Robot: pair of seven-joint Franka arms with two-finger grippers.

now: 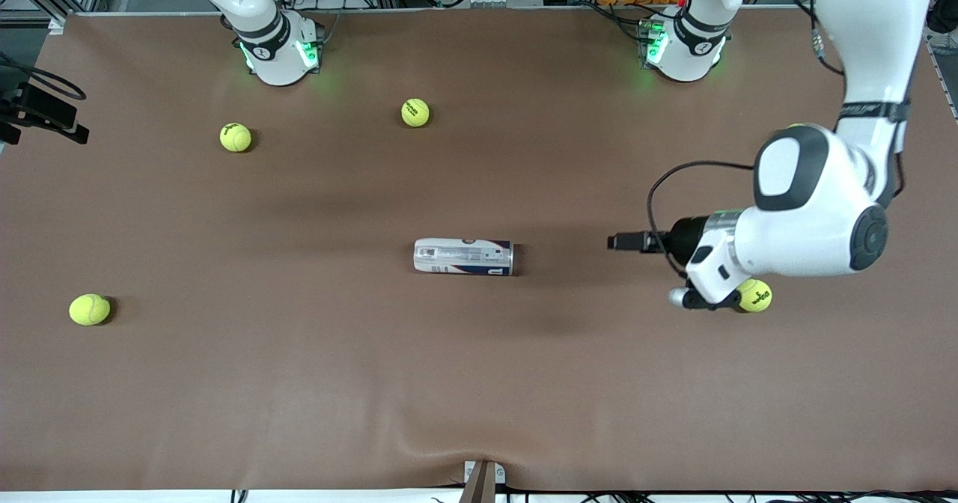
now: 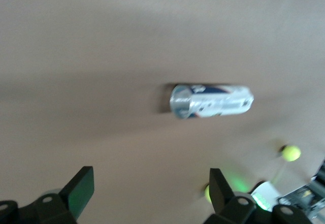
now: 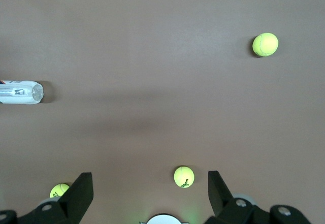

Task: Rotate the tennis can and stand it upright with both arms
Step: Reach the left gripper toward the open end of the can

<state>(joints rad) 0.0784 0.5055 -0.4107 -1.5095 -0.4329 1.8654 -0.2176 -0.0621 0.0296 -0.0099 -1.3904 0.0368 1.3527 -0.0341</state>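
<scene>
The table (image 1: 479,383) was seen covered in brown, with the left arm (image 1: 816,211) reached out low over its own end and the right arm (image 1: 262,31) visible only at its base and gripper, apparently held high and waiting. The tennis can (image 1: 463,256) was found lying on its side near the middle of the table, its long axis directed from one arm's end toward the other.

The left gripper (image 2: 147,193) was shown with its jaws well apart and empty, over bare table with the can ahead of it; it was judged the nearer of the two. The right gripper (image 3: 150,193) was likewise held wide and empty, high above the table, the can off at the edge of its view.

Five tennis balls, among them one (image 1: 754,295) just beside the left wrist, were scattered well apart from the can.
</scene>
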